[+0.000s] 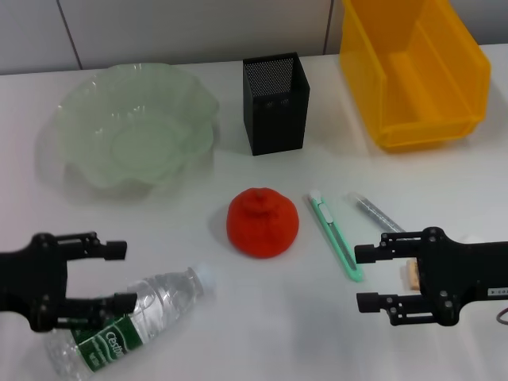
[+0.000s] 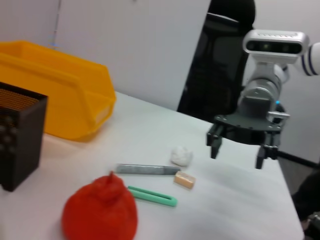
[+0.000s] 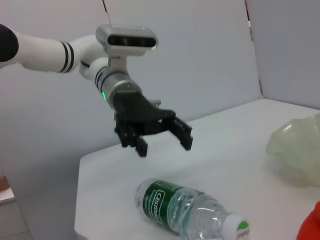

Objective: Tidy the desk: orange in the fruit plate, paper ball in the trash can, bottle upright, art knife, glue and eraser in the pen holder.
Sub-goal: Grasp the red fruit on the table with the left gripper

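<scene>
Nearest on the white worktop [image 1: 198, 349], the bottle [image 1: 131, 321] lies on its side under the left pincer [image 1: 117, 276], which hangs released above it. On the other side, the right pincer [image 1: 367, 278] is also released, close to the eraser [image 1: 412, 274]. Between them sits the orange [image 1: 263, 222], with the green art knife [image 1: 335, 235] and grey glue [image 1: 378, 212] beside it. Farther back stand the fruit plate [image 1: 75, 119], black pen holder [image 1: 275, 103] and yellow trash can [image 1: 413, 127].

My head camera looks steeply down on the desk [image 1: 198, 333]; each wrist camera sits low, facing across it, both sharing the orange [image 1: 263, 222] at the edge of view.
</scene>
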